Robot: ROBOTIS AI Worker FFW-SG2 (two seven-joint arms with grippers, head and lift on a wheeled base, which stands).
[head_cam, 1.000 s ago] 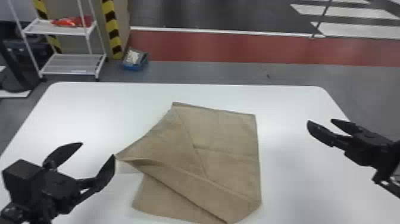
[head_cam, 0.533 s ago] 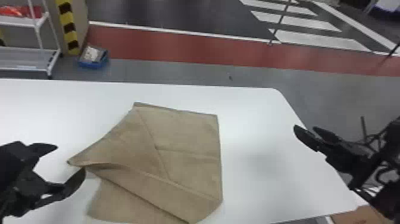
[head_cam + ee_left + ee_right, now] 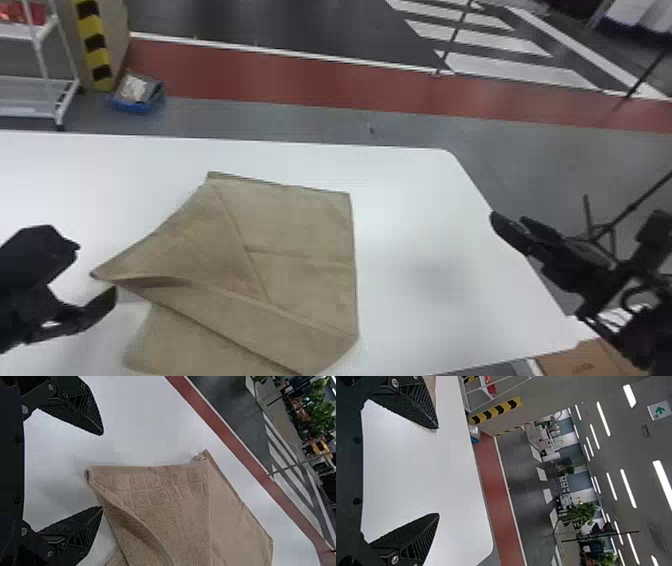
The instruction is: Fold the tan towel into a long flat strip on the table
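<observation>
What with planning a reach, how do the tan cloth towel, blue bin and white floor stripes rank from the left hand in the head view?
1. Tan cloth towel: beside the left hand.
2. Blue bin: floor beyond the table.
3. White floor stripes: right, past the red strip.

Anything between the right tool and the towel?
Just the bare white tabletop, seen in the head view; nothing lies on that stretch between the right tool and the towel.
</observation>
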